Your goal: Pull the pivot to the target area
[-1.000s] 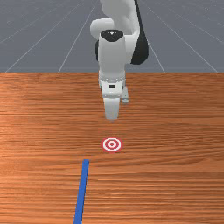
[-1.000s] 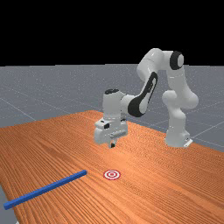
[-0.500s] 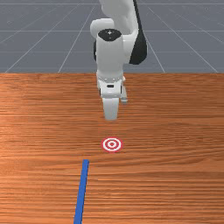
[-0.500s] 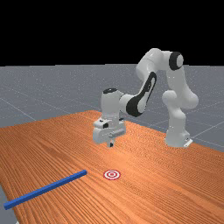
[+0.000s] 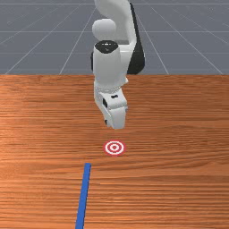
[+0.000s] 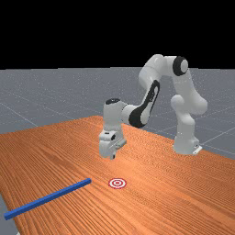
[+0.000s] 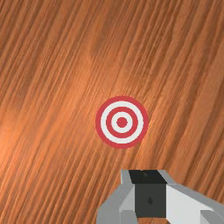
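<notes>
Table (image 6: pixel 170 193): orange-brown wood, fine dark grain running roughly along the long streaks. Soft, brighter sheen on the wood around the target and gripper in the far view. Wrist view had the streaks at a slant to the gripper.

Room: grey floor (image 6: pixel 27 92) with pale grid lines (image 5: pixel 71 49), visible past the table's edge behind the arm. Backdrop (image 6: pixel 114 32) was plain black above the floor's horizon. One table corner pointed away from the far view's camera. Arm base (image 6: pixel 186 146) stood at the table edge on the far view's right; white-and-grey arm (image 6: pixel 151 98) reached in over the wood from there.

Task's thing: took it to be the blue bar (image 6: pixel 48 198). It lay flat on the table, straight and slim. One end was near the red-and-white ringed target (image 6: pixel 117 183) but apart from it, on the front view's left. Other end was at the table's edge on the far view's left.

Target lay flat, round, the bar wholly outside its rings.

Gripper (image 6: pixel 111 157) hung above the table near the target, well apart from the bar, on the arm base's side of both. Finger state: can't tell from these views whether released or clenched.
</notes>
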Robot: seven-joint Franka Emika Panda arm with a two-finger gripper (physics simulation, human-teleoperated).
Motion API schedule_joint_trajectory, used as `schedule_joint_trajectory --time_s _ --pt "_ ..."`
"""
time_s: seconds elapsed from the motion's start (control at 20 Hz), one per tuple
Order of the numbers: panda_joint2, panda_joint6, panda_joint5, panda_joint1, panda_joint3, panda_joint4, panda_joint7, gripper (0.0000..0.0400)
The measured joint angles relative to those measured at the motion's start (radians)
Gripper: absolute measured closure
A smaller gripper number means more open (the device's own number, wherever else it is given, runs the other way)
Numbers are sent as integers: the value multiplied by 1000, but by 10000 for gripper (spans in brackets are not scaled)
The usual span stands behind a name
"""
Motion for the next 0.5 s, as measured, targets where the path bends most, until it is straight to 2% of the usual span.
schedule_joint_trajectory --time_s 0.05,0.1,0.25,0.3,0.35,0.4,0.45,0.5 --pt "21 20 -19 -20 21 1 -101 400" --pt "33 30 -6 -6 6 -2 -16 400" --pt "59 56 -7 1 -2 -3 29 400" --pt "63 55 -16 -17 12 -2 -51 400" --pt "66 54 -43 -57 45 0 -233 400" --pt "66 53 -35 -57 33 2 -195 400" --pt "70 51 -60 -98 66 5 -374 400" --pt "74 48 -69 -123 77 10 -460 400"
